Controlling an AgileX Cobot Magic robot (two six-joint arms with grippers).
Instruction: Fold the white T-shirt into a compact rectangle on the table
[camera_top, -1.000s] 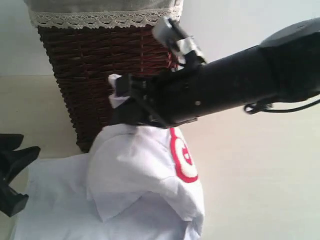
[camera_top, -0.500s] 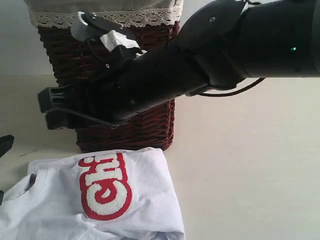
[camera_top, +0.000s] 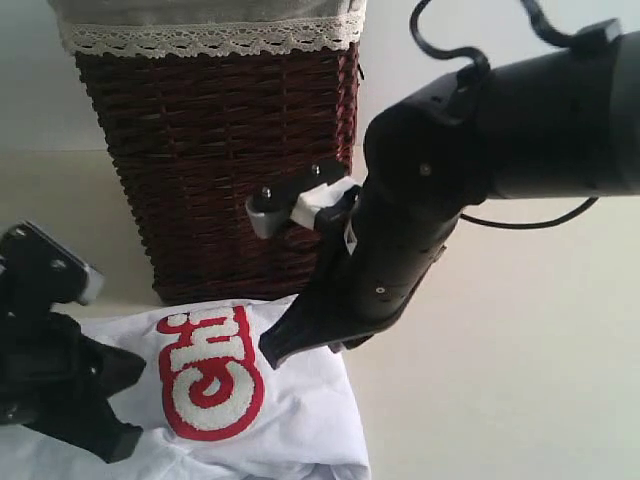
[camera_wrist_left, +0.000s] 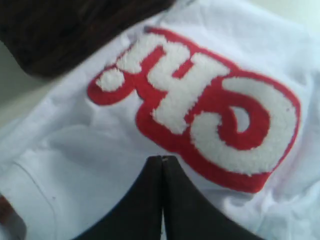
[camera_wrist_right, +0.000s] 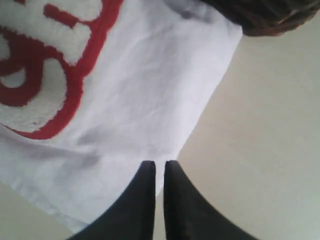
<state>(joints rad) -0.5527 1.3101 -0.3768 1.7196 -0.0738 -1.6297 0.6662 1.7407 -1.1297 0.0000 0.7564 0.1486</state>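
Partway through, by the look of it. On the table, right up against the foot of the basket: shirt, lying flat, red lettering up. Along its right edge, doubled layers and a tucked corner low in the exterior view, so probably one side fold done. Not yet a compact rectangle: runs out of view low and to the left, so full outline unknown. Likely left to do: bring in the other side, then halve end to end and square up. Left gripper: closed tight, tip to tip, over the cloth just beside the lettering, no cloth seen between. Right gripper: closed to a thin slit, tips at the shirt's right edge, beside bare table; impossible to tell whether any cloth is nipped.
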